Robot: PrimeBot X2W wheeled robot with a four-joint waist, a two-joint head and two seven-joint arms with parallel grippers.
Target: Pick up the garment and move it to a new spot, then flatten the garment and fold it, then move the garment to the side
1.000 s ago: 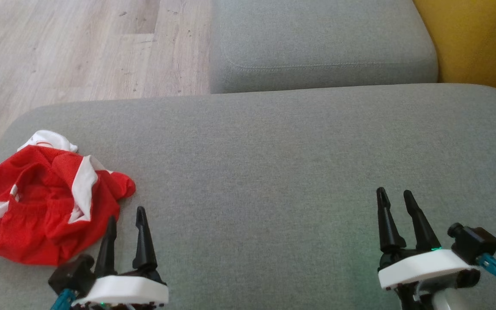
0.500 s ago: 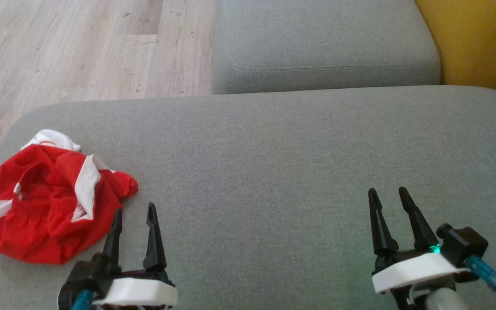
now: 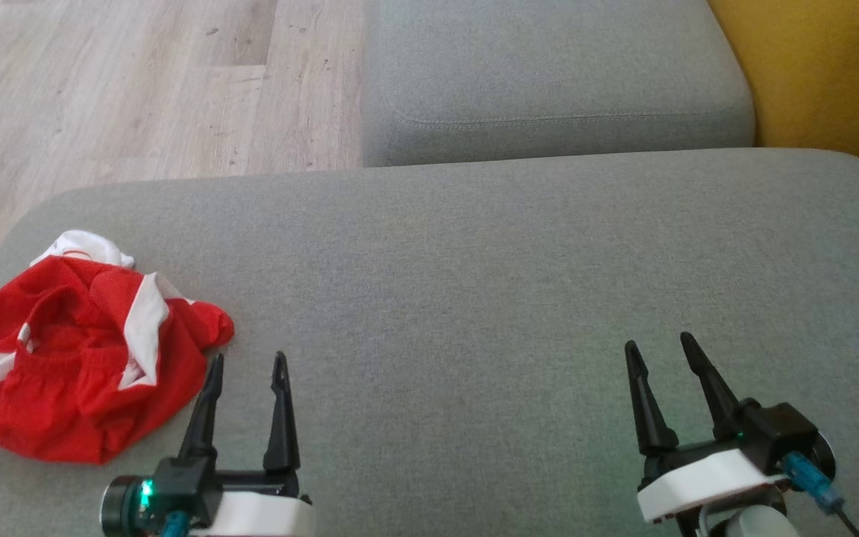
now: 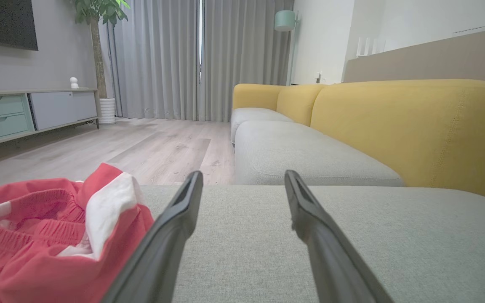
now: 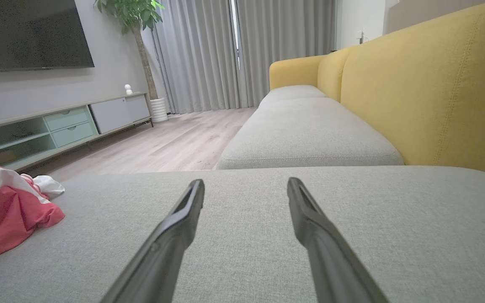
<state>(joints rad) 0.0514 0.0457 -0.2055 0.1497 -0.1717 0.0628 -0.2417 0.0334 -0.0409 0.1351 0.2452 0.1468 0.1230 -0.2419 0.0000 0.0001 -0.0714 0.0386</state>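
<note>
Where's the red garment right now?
In the head view the garment lies crumpled at the left end of the grey cushion, just left of the open left end effector.

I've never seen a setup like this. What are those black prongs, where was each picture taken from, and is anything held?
The black prongs are the fingers of a two-armed robot's grippers. The head view looks down from a camera on its head: the left gripper sits lower left, the right gripper lower right. The two wrist views come from a camera on each wrist, looking along that gripper's own fingers. Below them is a grey sofa seat. A crumpled red and white garment lies near its left end, close beside the left gripper. Both grippers are open and hold nothing; the garment is not yet picked up.
</note>
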